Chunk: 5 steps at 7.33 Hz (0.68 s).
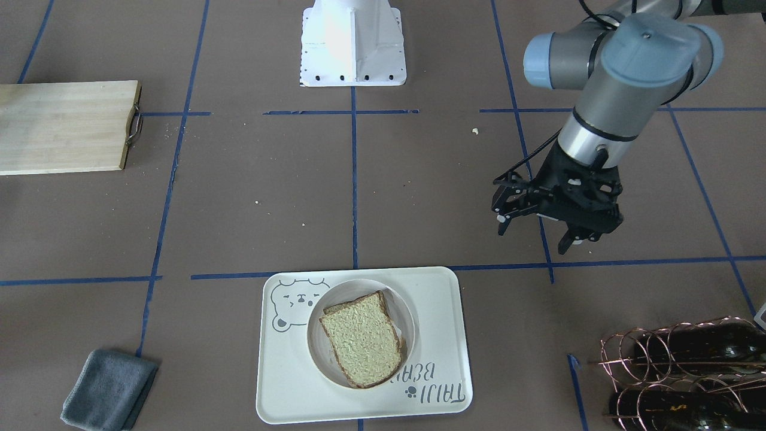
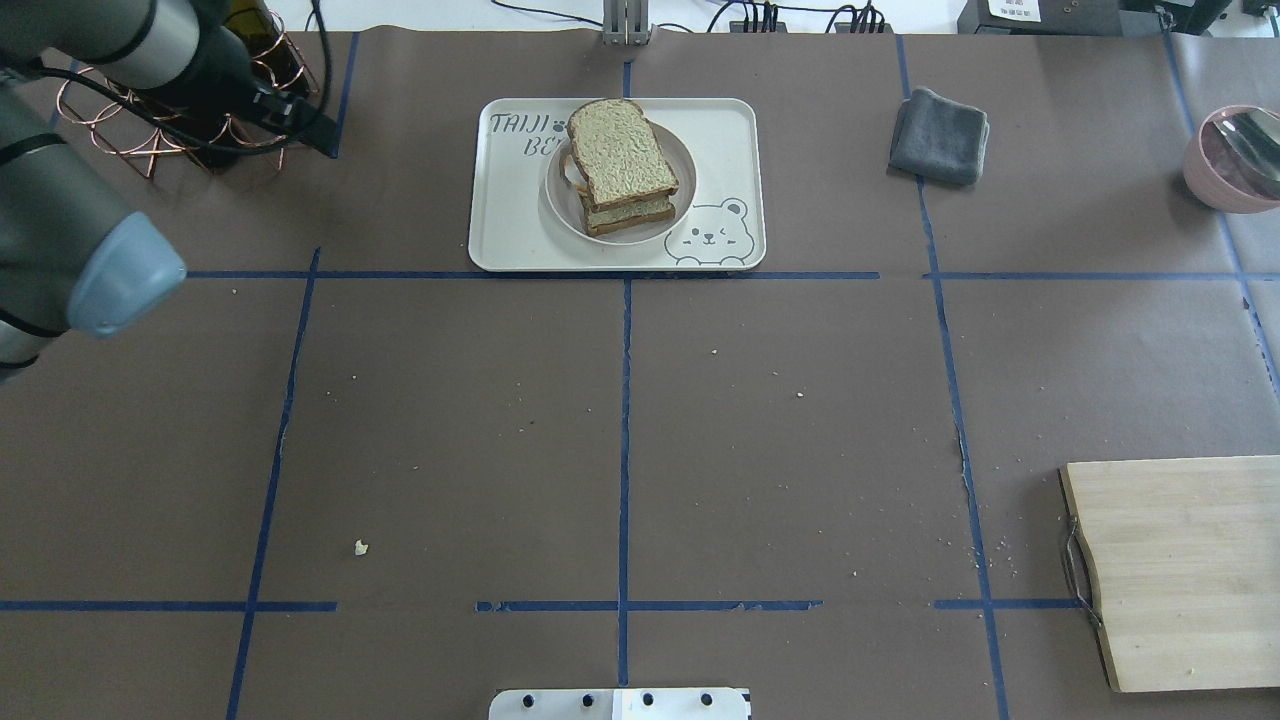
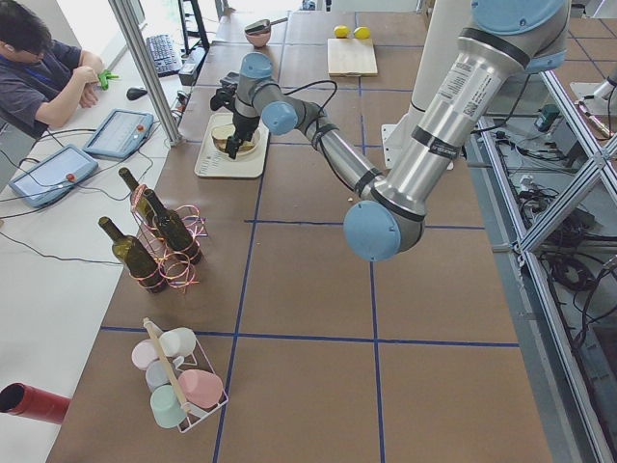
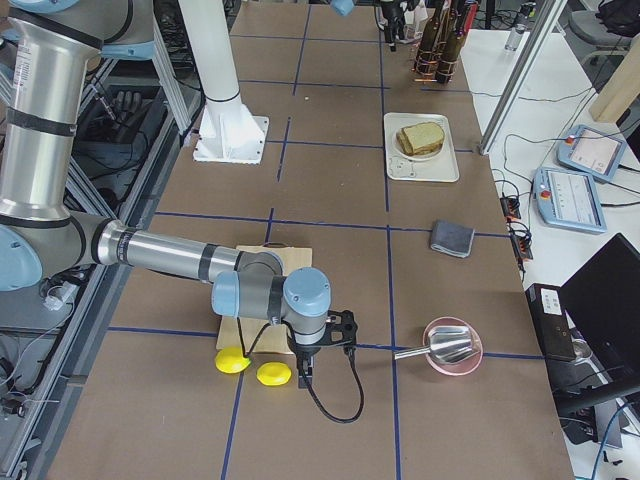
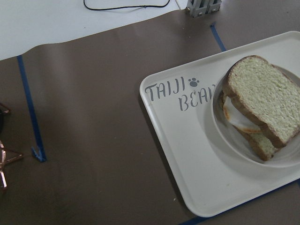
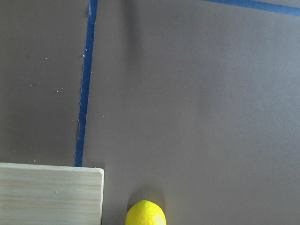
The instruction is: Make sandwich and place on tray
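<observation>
The sandwich (image 1: pixel 362 338), two slices of brown-crusted bread with white egg showing between them, lies on a small round plate (image 1: pixel 408 317) on the cream tray (image 1: pixel 437 299). It also shows in the overhead view (image 2: pixel 620 150) and the left wrist view (image 5: pixel 265 96), where the tray (image 5: pixel 187 154) shows its "TAIJI BEAR" lettering. My left gripper (image 1: pixel 535 234) is open and empty, above the table and apart from the tray on its side. My right gripper (image 4: pixel 305 375) shows in the exterior right view, near two lemons; it is open.
A wooden cutting board (image 2: pixel 1180 570) lies on the robot's right with lemons (image 4: pixel 245 365) beside it. A grey cloth (image 2: pixel 938 135), a pink bowl with a spoon (image 2: pixel 1235 155) and a copper rack of wine bottles (image 1: pixel 688 365) stand near the far edge.
</observation>
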{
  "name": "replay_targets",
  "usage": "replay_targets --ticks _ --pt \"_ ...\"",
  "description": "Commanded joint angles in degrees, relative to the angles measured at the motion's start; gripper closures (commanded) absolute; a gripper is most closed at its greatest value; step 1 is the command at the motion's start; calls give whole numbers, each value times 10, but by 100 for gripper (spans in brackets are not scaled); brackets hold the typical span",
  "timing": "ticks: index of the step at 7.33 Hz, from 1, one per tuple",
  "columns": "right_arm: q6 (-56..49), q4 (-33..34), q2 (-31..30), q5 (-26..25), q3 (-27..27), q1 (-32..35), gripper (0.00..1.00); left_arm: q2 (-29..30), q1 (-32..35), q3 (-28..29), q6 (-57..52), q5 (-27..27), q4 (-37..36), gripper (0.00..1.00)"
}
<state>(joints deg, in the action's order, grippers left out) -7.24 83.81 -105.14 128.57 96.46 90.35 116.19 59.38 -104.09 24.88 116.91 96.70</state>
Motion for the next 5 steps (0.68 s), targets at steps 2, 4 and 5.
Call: replay_targets --ticks 2,4,5 --pt "6 5 9 67 8 0 0 -146 177 -5 -243 115 -13 0" --pt "8 10 19 75 14 0 0 -251 244 4 -290 159 -10 0" --pt "7 17 25 69 15 -2 0 -286 259 6 -312 156 -12 0"
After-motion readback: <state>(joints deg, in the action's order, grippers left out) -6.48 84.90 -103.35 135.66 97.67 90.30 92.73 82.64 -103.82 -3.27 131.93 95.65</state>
